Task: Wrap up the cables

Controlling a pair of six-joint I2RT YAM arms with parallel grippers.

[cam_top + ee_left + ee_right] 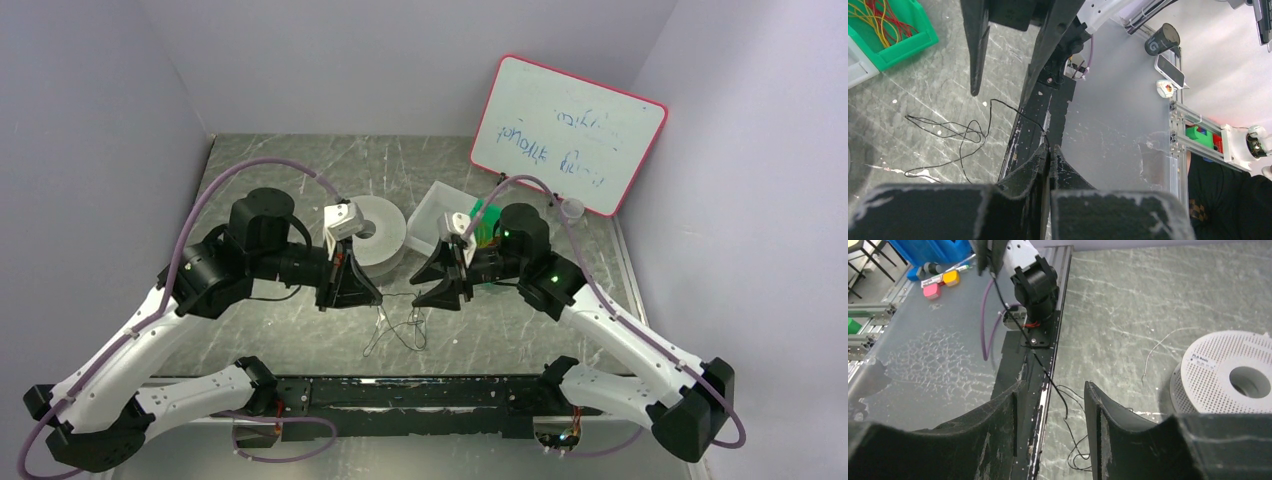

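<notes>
One black cable (pixel 970 134) ran from the left jaws, clamped on it, toward the right jaws, standing apart, likely for gathering its slack.

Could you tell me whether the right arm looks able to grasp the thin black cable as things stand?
Probably yes: the thin black cable, pinched by the shut left gripper, seems to run through the gap between the right gripper's open fingers, and nothing blocks it there.
</notes>
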